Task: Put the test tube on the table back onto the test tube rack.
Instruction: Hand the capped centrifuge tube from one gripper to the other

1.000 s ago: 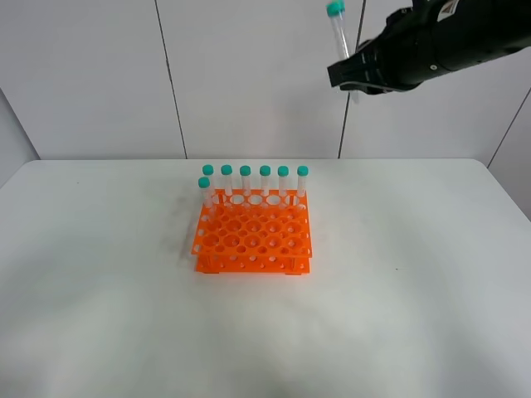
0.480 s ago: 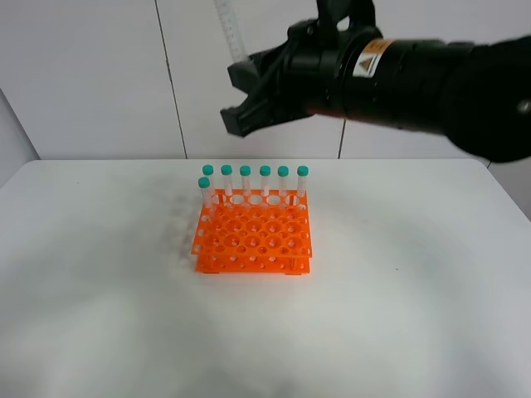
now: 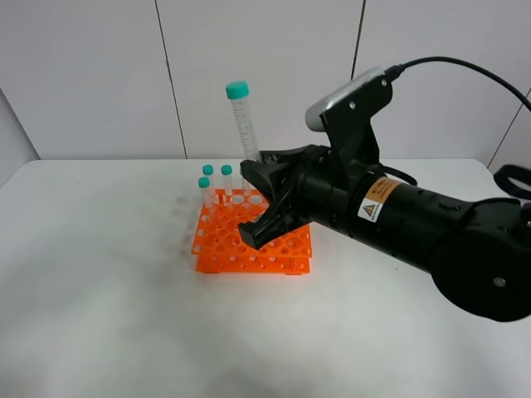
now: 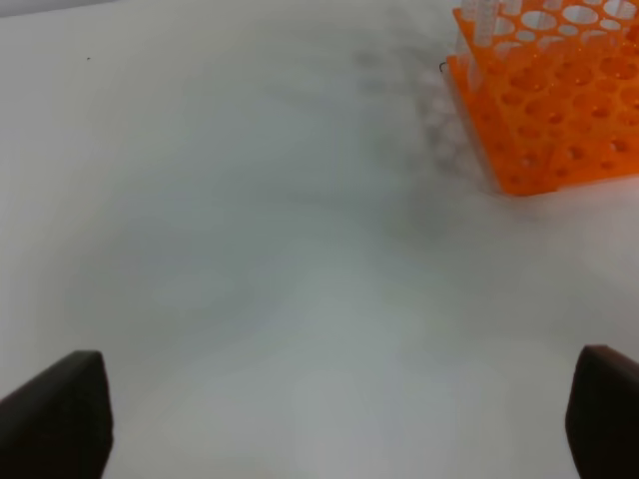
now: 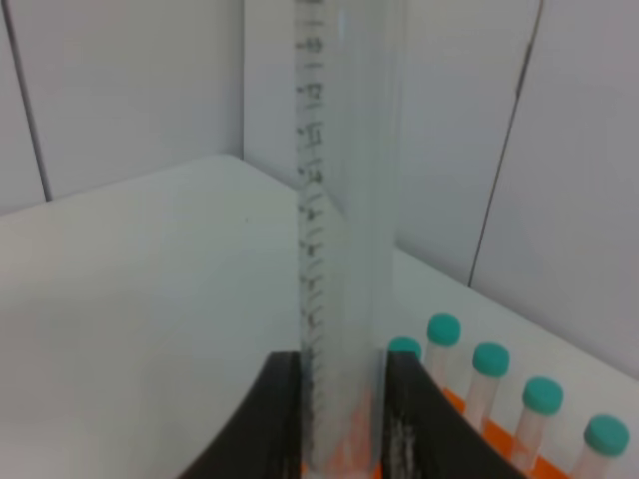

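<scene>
My right gripper (image 3: pixel 253 201) is shut on the test tube (image 3: pixel 246 128) and holds it upright, teal cap on top, above the back of the orange test tube rack (image 3: pixel 217 249). In the right wrist view the clear tube (image 5: pixel 339 249) stands between the two dark fingers (image 5: pixel 285 419) of the gripper (image 5: pixel 344 439). Teal-capped tubes (image 3: pixel 205 186) stand in the rack's back row; the arm hides most of them. They also show in the right wrist view (image 5: pixel 489 361). My left gripper (image 4: pixel 329 419) is open and empty over the white table (image 4: pixel 250 249), with the rack (image 4: pixel 559 110) ahead of it.
The white table (image 3: pixel 99 315) stretches bare to the left and front of the rack. The right arm's black body (image 3: pixel 398 215) reaches from the right across the rack's right half. A grey panelled wall stands behind the table.
The right arm has swung down and leftward from high at the upper right, carrying the tube. It now covers the rack's right side with the tube upright over it.
</scene>
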You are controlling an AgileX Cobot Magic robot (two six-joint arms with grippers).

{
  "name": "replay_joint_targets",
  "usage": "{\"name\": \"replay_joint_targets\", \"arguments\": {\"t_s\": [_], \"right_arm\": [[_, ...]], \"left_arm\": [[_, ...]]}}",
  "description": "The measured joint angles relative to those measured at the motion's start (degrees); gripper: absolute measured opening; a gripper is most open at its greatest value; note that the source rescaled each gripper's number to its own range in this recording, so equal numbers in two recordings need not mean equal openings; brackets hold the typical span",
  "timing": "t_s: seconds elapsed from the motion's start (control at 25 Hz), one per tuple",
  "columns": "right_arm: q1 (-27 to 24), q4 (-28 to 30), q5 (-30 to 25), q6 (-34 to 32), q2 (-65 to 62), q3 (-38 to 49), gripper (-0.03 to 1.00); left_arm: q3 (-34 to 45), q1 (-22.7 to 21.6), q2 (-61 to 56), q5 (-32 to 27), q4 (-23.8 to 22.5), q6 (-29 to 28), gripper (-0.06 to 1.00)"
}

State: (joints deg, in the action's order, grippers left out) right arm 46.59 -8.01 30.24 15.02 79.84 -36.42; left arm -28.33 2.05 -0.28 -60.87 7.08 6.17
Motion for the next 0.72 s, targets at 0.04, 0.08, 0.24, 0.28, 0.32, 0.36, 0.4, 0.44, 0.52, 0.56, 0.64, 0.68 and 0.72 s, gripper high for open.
{"name": "replay_joint_targets", "arguments": {"t_s": [0.04, 0.08, 0.24, 0.28, 0.32, 0.36, 0.4, 0.44, 0.52, 0.56, 0.64, 0.68, 0.72], "right_arm": [[0.0, 0.4, 1.3, -0.9, 0.0, 1.1, 0.01], [0.0, 1.0, 2.6, -1.9, -0.1, 2.3, 0.01], [0.0, 4.6, 6.6, -5.8, -1.5, 6.3, 0.01], [0.0, 4.8, 7.5, -6.2, -2.0, 7.0, 0.01], [0.0, 5.1, 8.2, -6.5, -2.3, 7.5, 0.01], [0.0, 5.1, 8.8, -6.5, -2.6, 8.1, 0.01], [0.0, 5.3, 9.4, -6.6, -2.8, 8.7, 0.01], [0.0, 5.3, 10.1, -6.6, -2.9, 9.3, 0.01], [0.0, 5.3, 11.7, -6.7, -3.0, 10.7, 0.01], [0.0, 5.3, 12.5, -6.7, -3.0, 11.3, 0.01], [0.0, 5.4, 14.3, -6.7, -3.0, 12.1, 0.01], [0.0, 5.4, 14.9, -6.7, -3.0, 12.4, 0.01], [0.0, 5.4, 15.0, -6.7, -3.0, 12.5, 0.01]], "left_arm": [[0.0, 0.0, 0.0, 0.0, 0.0, 0.0, 1.00], [0.0, 0.0, 0.0, 0.0, 0.0, 0.0, 1.00], [0.0, 0.0, 0.0, 0.0, 0.0, 0.0, 1.00], [0.0, 0.0, 0.0, 0.0, 0.0, 0.0, 1.00], [0.0, 0.0, 0.0, 0.0, 0.0, 0.0, 1.00], [0.0, 0.0, 0.0, 0.0, 0.0, 0.0, 1.00], [0.0, 0.0, 0.0, 0.0, 0.0, 0.0, 1.00], [0.0, 0.0, 0.0, 0.0, 0.0, 0.0, 1.00], [0.0, 0.0, 0.0, 0.0, 0.0, 0.0, 1.00], [0.0, 0.0, 0.0, 0.0, 0.0, 0.0, 1.00], [0.0, 0.0, 0.0, 0.0, 0.0, 0.5, 1.00], [0.0, 0.0, 0.0, 0.0, 0.0, 0.7, 1.00], [0.0, 0.0, 0.0, 0.0, 0.0, 1.1, 1.00]]}}
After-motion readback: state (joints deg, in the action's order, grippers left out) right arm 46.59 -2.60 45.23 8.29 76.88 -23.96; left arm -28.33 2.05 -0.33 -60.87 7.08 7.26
